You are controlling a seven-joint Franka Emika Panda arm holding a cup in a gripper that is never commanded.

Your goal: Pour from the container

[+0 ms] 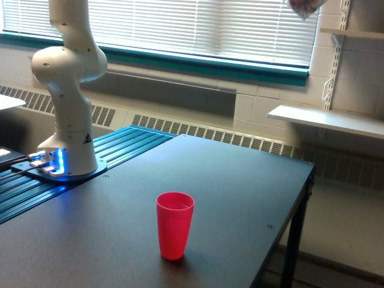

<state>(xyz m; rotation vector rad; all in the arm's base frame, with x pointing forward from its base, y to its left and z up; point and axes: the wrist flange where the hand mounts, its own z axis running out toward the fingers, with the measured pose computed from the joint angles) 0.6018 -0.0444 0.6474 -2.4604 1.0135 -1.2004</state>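
**Arm base left, red cup mid-table, clear object cut off at top edge**

We cannot see the gripper: it lies above the top edge of the exterior view, so how wide it stands and what it grips we cannot tell. Places relative to it are therefore rough.

Far to the exterior view's left, the white arm (69,90) rises from its base (63,168) and leaves the picture at the top. Blue lights glow at the foot of the base. It sits on a blue ribbed surface (114,150) joining the black table (240,180).

Moving right, a red plastic cup (175,225) stands upright on the table, near the front, well apart from the arm's base. Its mouth is open upward; contents not visible. Nothing stands around it on the table.

Further right, at the very top edge, a small clear-looking shape with a pinkish tint (306,7) pokes into view before the window blinds (198,27). This may be the container's lower part; too little shows to be sure. It hangs high above the table, right of the cup and well apart from it.

At far right, a wall shelf (327,120) on brackets.
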